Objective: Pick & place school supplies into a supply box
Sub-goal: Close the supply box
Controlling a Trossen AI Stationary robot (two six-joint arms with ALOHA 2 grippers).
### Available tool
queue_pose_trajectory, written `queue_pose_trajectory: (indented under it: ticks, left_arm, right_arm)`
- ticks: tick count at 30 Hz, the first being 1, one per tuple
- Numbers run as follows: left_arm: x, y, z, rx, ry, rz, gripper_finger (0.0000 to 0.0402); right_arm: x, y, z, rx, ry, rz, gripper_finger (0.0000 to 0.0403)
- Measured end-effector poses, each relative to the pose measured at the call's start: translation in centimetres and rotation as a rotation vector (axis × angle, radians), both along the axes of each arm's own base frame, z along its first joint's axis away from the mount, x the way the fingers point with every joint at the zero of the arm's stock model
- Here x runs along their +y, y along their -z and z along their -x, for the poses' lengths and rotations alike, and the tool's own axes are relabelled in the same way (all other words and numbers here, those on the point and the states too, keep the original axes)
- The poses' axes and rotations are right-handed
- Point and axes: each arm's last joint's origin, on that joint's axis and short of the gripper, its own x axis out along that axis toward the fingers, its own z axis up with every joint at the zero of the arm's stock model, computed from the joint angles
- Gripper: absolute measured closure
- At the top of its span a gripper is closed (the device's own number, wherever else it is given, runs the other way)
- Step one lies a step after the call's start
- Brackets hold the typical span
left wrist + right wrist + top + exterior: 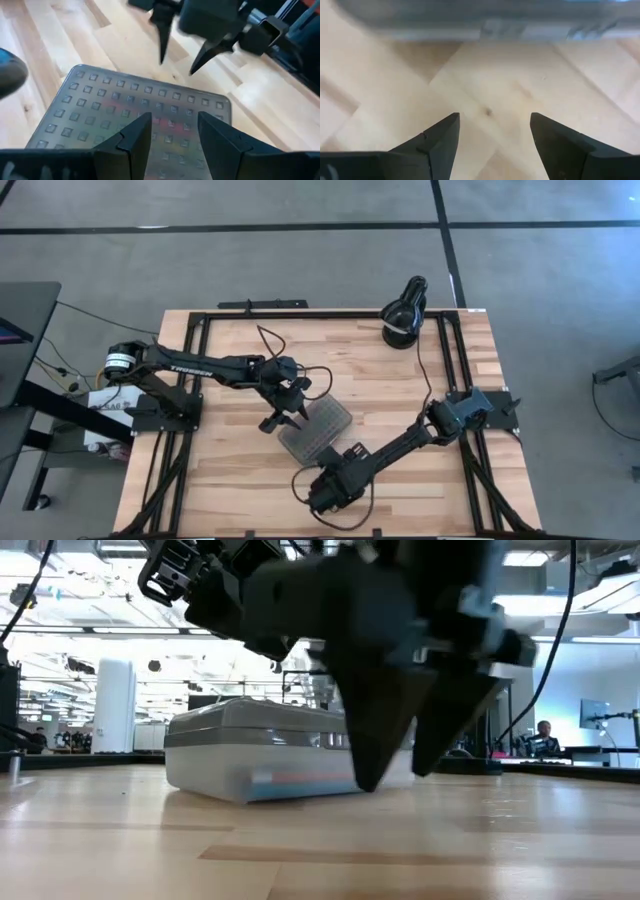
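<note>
The supply box [316, 430] lies shut on the table's middle, a clear case with a grey dotted lid [125, 100]. Coloured supplies show faintly through its wall [300, 778] and lid; no loose pens or scissors are in view. My left gripper [283, 418] is open and hovers above the lid's left part [172, 120], clear of it. My right gripper [345, 456] is open and empty, fingers pointing down at the bare table just near-right of the box [395, 775], [492, 122].
A black round desk lamp [404, 312] stands at the table's far right edge. Cables [300, 375] trail over the far middle of the table. Bare wood lies to the left and near side of the box [200, 850].
</note>
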Motion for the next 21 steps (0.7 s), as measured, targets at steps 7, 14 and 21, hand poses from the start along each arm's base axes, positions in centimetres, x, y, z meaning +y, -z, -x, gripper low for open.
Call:
queue_pose_trajectory:
  ticks: [7, 14, 21]
  left_arm:
    - [0.8, 0.4, -0.1, 0.019, -0.059, -0.04, 0.0246]
    - [2.8, 0.4, 0.1, 0.046, -0.159, 0.004, 0.0246]
    - [3.5, -0.6, 0.9, 0.055, -0.208, 0.03, 0.0246]
  right_arm:
    - [0.9, -3.7, 1.4, -0.139, -0.033, 0.114, 0.0169]
    - [-1.7, -6.2, 0.5, -0.184, -0.09, 0.225, 0.0187]
    - [-6.0, -6.1, -2.3, -0.18, -0.078, 0.207, 0.0196]
